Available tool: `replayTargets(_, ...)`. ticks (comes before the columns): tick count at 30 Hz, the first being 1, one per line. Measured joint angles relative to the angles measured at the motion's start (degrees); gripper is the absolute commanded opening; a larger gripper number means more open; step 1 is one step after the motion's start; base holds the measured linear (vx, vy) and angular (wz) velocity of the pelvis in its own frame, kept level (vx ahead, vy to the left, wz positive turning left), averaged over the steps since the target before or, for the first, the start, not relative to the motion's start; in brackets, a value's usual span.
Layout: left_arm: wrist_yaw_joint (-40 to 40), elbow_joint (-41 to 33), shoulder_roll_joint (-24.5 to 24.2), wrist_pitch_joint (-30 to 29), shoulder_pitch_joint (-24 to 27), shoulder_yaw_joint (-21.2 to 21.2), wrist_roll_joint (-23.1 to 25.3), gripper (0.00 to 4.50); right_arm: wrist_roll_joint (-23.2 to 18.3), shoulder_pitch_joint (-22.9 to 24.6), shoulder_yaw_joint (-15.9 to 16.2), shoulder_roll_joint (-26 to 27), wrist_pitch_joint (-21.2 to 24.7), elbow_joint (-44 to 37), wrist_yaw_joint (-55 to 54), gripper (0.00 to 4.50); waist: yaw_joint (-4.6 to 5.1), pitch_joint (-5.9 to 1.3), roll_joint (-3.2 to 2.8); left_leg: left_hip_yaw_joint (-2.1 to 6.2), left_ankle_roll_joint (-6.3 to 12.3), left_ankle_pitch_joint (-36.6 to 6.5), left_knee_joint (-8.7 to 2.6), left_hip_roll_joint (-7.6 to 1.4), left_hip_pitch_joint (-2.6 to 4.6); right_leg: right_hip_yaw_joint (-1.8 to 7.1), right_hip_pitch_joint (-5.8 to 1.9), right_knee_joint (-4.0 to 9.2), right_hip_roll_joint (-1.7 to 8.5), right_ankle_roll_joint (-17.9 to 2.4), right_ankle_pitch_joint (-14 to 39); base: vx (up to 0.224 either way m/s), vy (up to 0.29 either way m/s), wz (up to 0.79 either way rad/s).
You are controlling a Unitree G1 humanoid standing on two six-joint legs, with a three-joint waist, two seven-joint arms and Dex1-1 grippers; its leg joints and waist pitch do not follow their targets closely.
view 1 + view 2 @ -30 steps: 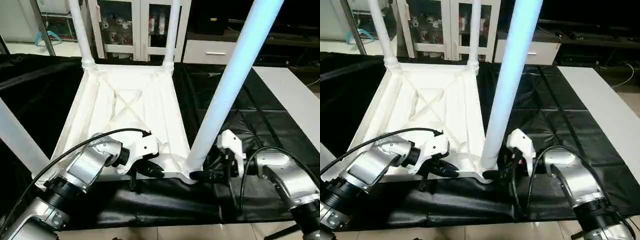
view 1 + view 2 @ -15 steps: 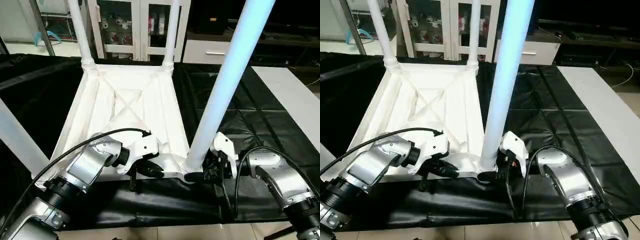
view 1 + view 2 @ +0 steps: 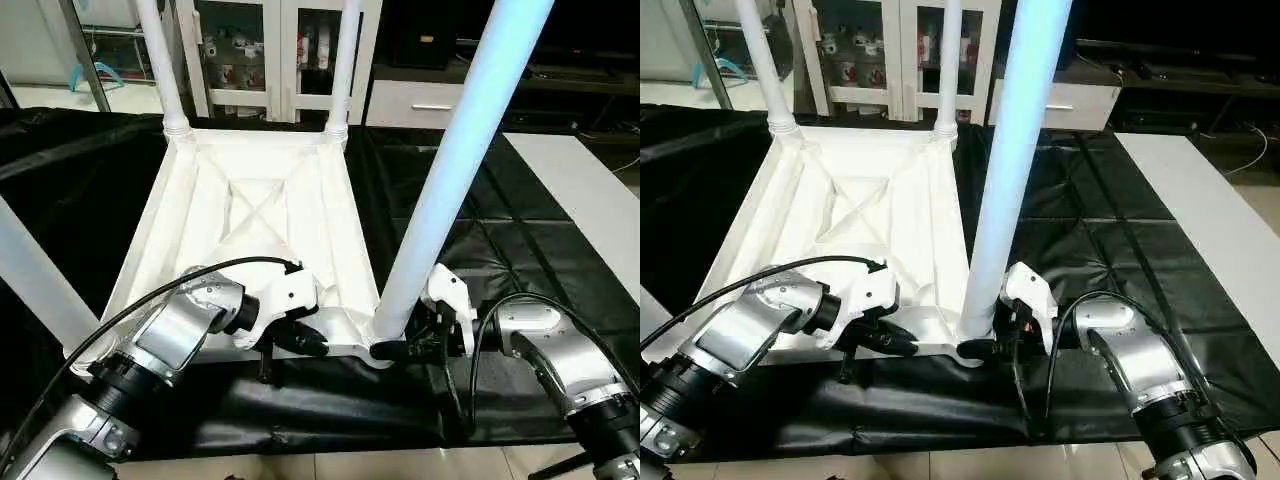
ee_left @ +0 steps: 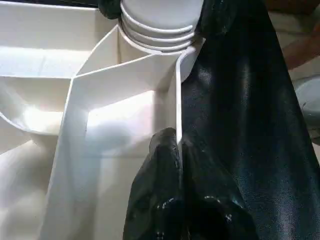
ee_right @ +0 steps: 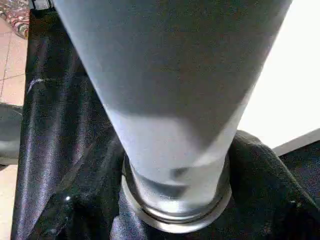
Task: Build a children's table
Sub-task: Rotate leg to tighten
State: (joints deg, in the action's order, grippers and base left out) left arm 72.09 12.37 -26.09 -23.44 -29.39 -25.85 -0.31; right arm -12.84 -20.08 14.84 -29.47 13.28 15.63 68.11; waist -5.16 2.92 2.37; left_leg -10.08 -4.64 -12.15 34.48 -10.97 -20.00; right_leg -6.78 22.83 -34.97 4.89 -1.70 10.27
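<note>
The children's table lies upside down, its white top [image 3: 260,200] showing the X-ribbed underside. Two legs stand in the far sockets [image 3: 160,60] [image 3: 343,60], another leg [image 3: 30,280] rises at the near left, and the near right leg [image 3: 450,170] stands in its corner socket. My left gripper [image 3: 310,343] is shut on the top's thin near rim [image 4: 176,100], one finger on each side of it. My right gripper [image 3: 395,345] holds the base of the near right leg [image 5: 170,100], with its fingers [image 5: 260,170] pressed against both sides of the ringed collar.
A black cloth [image 3: 520,220] covers the work surface under the table top. A white panel [image 3: 590,200] lies at the right. White cabinets with glass doors [image 3: 270,50] stand behind. The cloth's front edge drops to a tiled floor [image 3: 330,465].
My right gripper slid left to the near right leg's base and its fingers closed in on it. The leg now stands slightly more upright. The left gripper has not moved.
</note>
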Motion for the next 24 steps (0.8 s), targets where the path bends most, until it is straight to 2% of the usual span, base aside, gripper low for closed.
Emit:
replayTargets(4, -0.04, 0.02, -0.24, -0.11, 0.0, 0.04, 0.05, 0.0, 0.02, 0.01, -0.36, 1.05, 0.07, 0.55, -0.97, 2.69, 0.22, -0.01, 0.01, 0.0, -0.02, 0.01, 0.0, -0.01, 0.01, 0.01, -0.08, -0.03, -0.01, -0.01, -0.01, 0.0, 0.0, 0.0)
replayTargets(6, -1.69, 0.85, 0.36, -0.18, -0.06, 0.63, 0.29, 0.0, 0.23, 0.0, -1.37, 3.29, -0.25, 2.42, -4.01, 2.68, 0.33, -0.07, 0.11, 0.01, -0.08, 0.05, 0.0, -0.02, 0.12, 0.0, -0.17, -0.08, -0.03, -0.04, -0.03, 0.0, 0.0, 0.0)
replayTargets(12, -10.84, 7.72, 5.12, -0.69, -2.94, 2.55, 2.95, 0.0, 2.28, -1.84, -4.67, 10.89, -0.83, 8.25, -20.29, 2.67, 2.54, -0.01, 0.03, 0.11, -0.11, 0.05, 0.03, 0.01, 1.05, -0.17, -0.82, 0.32, -0.03, 0.09, 0.03, 0.0, 0.0, 0.0)
replayTargets(14, -15.56, 11.19, 7.91, -1.4, -4.95, 3.55, 3.87, 0.0, 3.51, -3.08, -6.68, 15.24, -0.08, 10.45, -28.64, 2.66, 3.42, 0.07, -0.05, 0.36, -0.11, 0.05, -0.02, -0.02, 0.95, -0.59, -0.92, 0.91, -0.04, 0.1, 0.03, 0.0, 0.0, 0.0)
replayTargets(16, -19.6, 14.21, 10.16, -1.47, -6.45, 4.21, 4.48, 0.0, 4.01, -4.74, -8.27, 18.97, 0.28, 12.92, -35.7, 2.66, 3.87, 0.16, -0.33, 0.58, -0.11, 0.05, -0.06, -0.01, 0.89, -0.99, -1.04, 1.62, -0.02, 0.1, 0.03, 0.0, 0.0, 0.0)
replayTargets(17, -23.17, 16.86, 12.11, -1.48, -8.03, 4.69, 5.46, 0.0, 4.8, -6.9, -10.1, 22.74, 0.47, 15.6, -42.73, 2.66, 4.56, 0.19, -0.4, 0.86, -0.11, 0.05, -0.03, -0.02, 0.68, -1.62, -1.09, 2.04, 0.12, 0.09, 0.03, 0.0, 0.0, 0.0)
replayTargets(19, -26.31, 19.09, 13.75, -1.32, -9.44, 4.74, 6.02, 0.0, 5.25, -8.76, -11.25, 25.03, 0.48, 17.87, -49.08, 2.66, 5.11, 0.25, -0.5, 1.08, -0.11, 0.05, -0.02, 0.0, 0.33, -2.25, -1.06, 2.61, 0.35, 0.09, 0.03, 0.0, 0.0, 0.0)
replayTargets(21, -29.33, 20.97, 15.39, -0.36, -10.22, 4.93, 6.75, 0.0, 5.09, -10.65, -12.98, 27.55, -0.23, 20.65, -54.64, 2.65, 5.44, 0.23, -0.48, 1.12, -0.11, 0.05, 0.02, 0.03, 0.04, -2.26, -0.98, 2.88, 0.35, 0.06, 0.0, 0.0, 0.0, 0.0)
replayTargets(24, -31.88, 23.16, 16.76, 0.79, -11.2, 5.14, 7.35, 0.0, 4.93, -12.88, -14.58, 29.66, -1.59, 24.0, -60.34, 2.65, 5.66, 0.25, -0.43, 0.95, -0.1, 0.05, 0.05, 0.13, 0.0, -2.0, -0.94, 2.88, 0.39, 0.0, -0.03, 0.0, 0.0, 0.0)
